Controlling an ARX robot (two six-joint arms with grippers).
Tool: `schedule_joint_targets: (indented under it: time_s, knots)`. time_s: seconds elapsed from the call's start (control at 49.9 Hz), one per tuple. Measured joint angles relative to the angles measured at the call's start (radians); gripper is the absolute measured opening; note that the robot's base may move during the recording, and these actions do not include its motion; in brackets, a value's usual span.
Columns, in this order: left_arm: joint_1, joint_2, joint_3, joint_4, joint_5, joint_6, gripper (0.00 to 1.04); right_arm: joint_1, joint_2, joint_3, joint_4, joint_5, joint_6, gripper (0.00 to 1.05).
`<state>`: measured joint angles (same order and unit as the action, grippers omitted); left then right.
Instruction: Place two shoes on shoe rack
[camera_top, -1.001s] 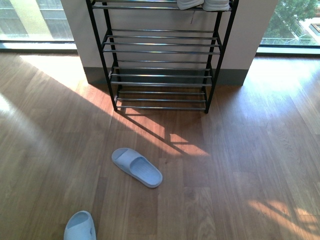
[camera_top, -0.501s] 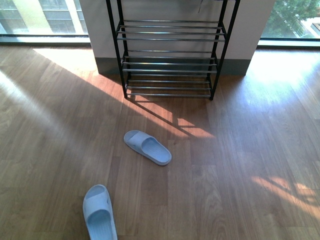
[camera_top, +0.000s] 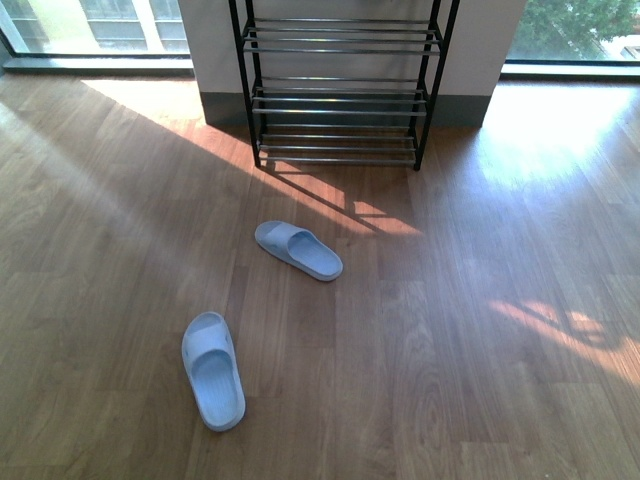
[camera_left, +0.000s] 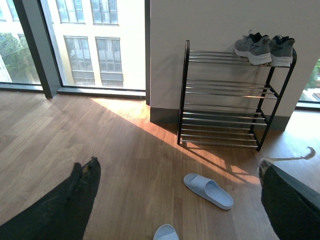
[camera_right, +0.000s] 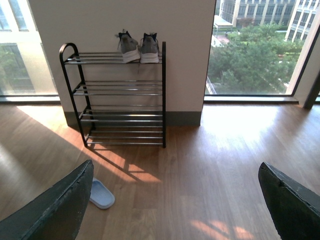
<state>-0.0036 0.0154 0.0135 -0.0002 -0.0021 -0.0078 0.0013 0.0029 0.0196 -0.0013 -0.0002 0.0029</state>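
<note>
Two pale blue slides lie apart on the wooden floor: the far slide (camera_top: 298, 250) (camera_left: 208, 190) lies slantwise in front of the shoe rack (camera_top: 338, 95), and the near slide (camera_top: 212, 370) lies closer to me on the left. The left wrist view catches only the near slide's tip (camera_left: 166, 233). The rack (camera_left: 225, 114) (camera_right: 125, 112) stands against a white wall, with a pair of grey sneakers (camera_left: 264, 47) (camera_right: 139, 47) on its top tier. My left gripper (camera_left: 177, 166) and right gripper (camera_right: 176, 167) hang open above the floor, holding nothing. A slide (camera_right: 101, 194) is half hidden behind a right finger.
Floor-to-ceiling windows (camera_left: 90, 40) (camera_right: 250, 45) flank the wall column behind the rack. Sun patches (camera_top: 560, 325) fall across the floor. The rack's lower tiers (camera_right: 122, 90) hold nothing.
In the front view the rack has slid up and shrunk, as my body backed away from it. Both slides now show in full, nearer the middle of the picture.
</note>
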Motion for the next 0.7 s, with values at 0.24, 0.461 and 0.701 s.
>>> schedule_joint_targets:
  time_s: [0.24, 0.461, 0.701]
  knots:
    - [0.000, 0.000, 0.000, 0.000, 0.000, 0.002, 0.95, 0.000, 0.000, 0.000, 0.000, 0.000, 0.000, 0.96]
    - [0.000, 0.000, 0.000, 0.000, 0.000, 0.003, 0.95, 0.000, 0.000, 0.000, 0.000, 0.000, 0.000, 0.96]
    - [0.000, 0.000, 0.000, 0.000, 0.001, 0.003, 0.95, 0.000, 0.000, 0.000, 0.000, 0.000, 0.000, 0.96]
